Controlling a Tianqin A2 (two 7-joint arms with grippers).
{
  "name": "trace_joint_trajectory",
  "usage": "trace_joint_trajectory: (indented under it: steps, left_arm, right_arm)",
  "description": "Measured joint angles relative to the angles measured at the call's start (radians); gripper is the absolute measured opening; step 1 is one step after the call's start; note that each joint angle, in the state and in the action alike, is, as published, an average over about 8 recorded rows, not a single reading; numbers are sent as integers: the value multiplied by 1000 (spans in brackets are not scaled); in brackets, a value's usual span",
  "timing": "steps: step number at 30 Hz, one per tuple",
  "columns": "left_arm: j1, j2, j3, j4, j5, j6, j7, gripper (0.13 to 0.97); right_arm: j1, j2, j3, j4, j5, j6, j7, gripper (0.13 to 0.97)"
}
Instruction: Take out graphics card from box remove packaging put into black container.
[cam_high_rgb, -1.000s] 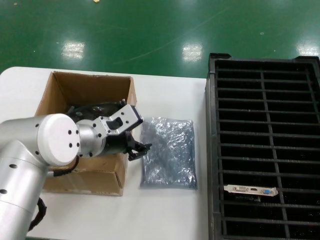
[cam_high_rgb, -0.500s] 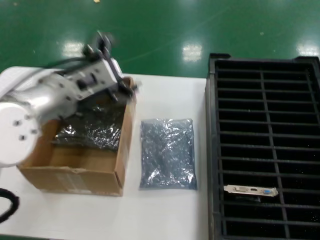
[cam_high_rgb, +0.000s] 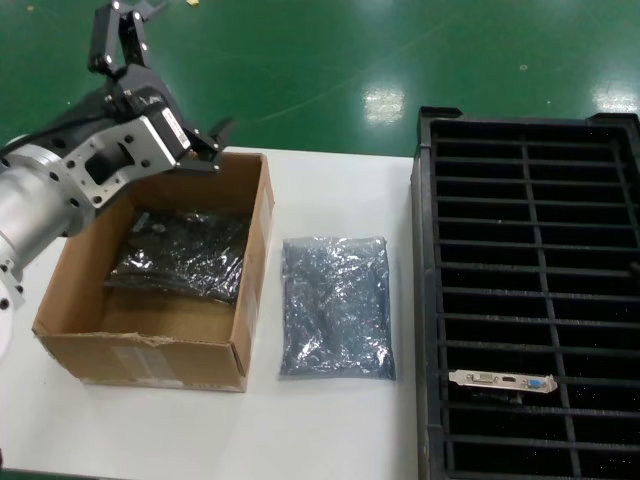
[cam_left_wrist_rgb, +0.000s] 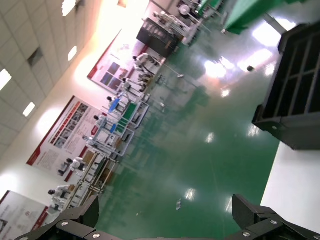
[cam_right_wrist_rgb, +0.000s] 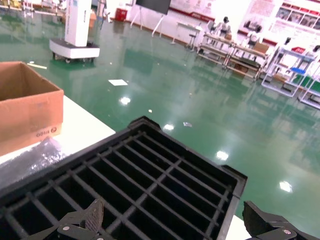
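A graphics card (cam_high_rgb: 500, 382) stands in a slot of the black container (cam_high_rgb: 528, 160), silver bracket up, near its front. A grey-silver packaging bag (cam_high_rgb: 335, 305) lies flat on the table between the box (cam_high_rgb: 255, 250) and the container. Inside the brown box lies another dark bagged item (cam_high_rgb: 180, 255). My left gripper (cam_high_rgb: 212, 148) hangs open and empty above the box's far wall; in the left wrist view the gripper (cam_left_wrist_rgb: 167, 225) faces the green floor. My right gripper (cam_right_wrist_rgb: 175, 225) is open over the black container (cam_right_wrist_rgb: 150, 185), outside the head view.
White table (cam_high_rgb: 330, 430) runs under everything, its far edge meeting green floor (cam_high_rgb: 330, 60). The box (cam_right_wrist_rgb: 25, 110) and bag (cam_right_wrist_rgb: 30, 160) show beyond the container in the right wrist view. Container corner (cam_left_wrist_rgb: 295, 100) shows in the left wrist view.
My left arm lifted from the bag's left edge beside the box, swung up and back, and now hangs over the box's far wall. The bag on the table stayed put.
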Motion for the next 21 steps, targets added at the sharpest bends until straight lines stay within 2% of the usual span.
trace_joint_trajectory:
  steps: [5, 21]
  left_arm:
    - [41, 12, -4, 7, -64, -39, 13, 951]
    - [180, 53, -17, 31, -280, -176, 58, 966]
  right_arm:
    - [-16, -36, -9, -4, 24, 42, -38, 966]
    - [-70, -159, -41, -17, 108, 189, -172, 966]
